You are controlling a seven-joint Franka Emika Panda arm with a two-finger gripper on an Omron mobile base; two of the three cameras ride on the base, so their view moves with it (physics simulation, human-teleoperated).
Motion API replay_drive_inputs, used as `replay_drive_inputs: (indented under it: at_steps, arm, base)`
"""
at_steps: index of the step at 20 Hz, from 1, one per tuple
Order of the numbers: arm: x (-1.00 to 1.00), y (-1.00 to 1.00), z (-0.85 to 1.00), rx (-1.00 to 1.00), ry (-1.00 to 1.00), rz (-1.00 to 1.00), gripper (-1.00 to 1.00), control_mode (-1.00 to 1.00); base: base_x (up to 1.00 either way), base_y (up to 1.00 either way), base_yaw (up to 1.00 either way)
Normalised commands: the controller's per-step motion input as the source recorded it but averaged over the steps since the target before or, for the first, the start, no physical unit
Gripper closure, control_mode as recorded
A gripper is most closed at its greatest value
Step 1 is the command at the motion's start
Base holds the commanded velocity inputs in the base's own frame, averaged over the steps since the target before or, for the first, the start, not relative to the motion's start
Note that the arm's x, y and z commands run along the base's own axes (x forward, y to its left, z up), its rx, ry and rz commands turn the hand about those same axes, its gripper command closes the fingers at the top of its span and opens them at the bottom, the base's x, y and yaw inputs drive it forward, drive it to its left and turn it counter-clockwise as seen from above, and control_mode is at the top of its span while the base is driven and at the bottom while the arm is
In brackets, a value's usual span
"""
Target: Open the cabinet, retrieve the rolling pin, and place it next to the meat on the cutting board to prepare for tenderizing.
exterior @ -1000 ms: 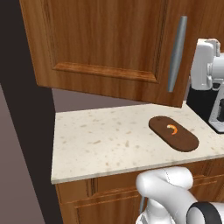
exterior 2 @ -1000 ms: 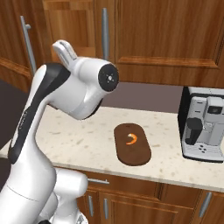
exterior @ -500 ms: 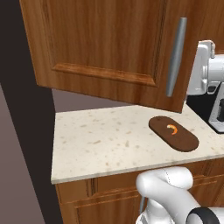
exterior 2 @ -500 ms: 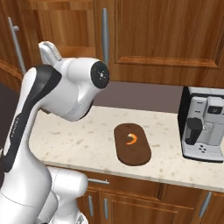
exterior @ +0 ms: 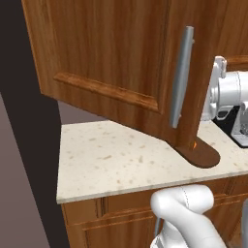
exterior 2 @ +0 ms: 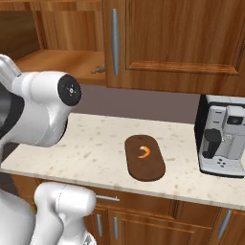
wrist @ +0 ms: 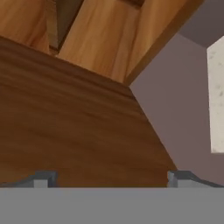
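Swinging out over the worktop [exterior 2: 95, 143], the cabinet [exterior: 121, 63] door bares its shelf, where you can spot the rolling pin [exterior 2: 99, 70]; your hand [wrist: 111, 179] gapes wide and empty, pushing the door further open from its inner face.

A speckled beige countertop [exterior 2: 95, 143] carried a dark oval cutting board [exterior 2: 143, 165] with an orange piece of meat [exterior 2: 144, 151] on it, and a coffee machine [exterior 2: 224, 136] stood to the board's right.
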Motion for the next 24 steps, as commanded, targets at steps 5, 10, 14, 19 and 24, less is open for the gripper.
replay_drive_inputs:
  at_steps: [5, 10, 14, 19, 24]
  arm:
    - [-0.03, 1.00, -0.08, 0.00, 0.00, 0.04, -1.00, -1.00]
    - [0.00, 1.00, -0.16, 0.00, 0.00, 0.02, -1.00, -1.00]
    - [0.00, 1.00, -0.19, -0.03, 0.01, 0.04, -1.00, -1.00]
    - [0.00, 1.00, -0.19, -0.03, 0.08, 0.08, -1.00, -1.00]
    - [-0.02, 0.78, -0.20, -0.01, 0.04, 0.10, -1.00, -1.00]
  base:
    - [0.00, 0.00, 0.00]
    - [0.00, 0.00, 0.00]
    - [0.00, 0.00, 0.00]
    - [0.00, 0.00, 0.00]
    - [0.00, 0.00, 0.00]
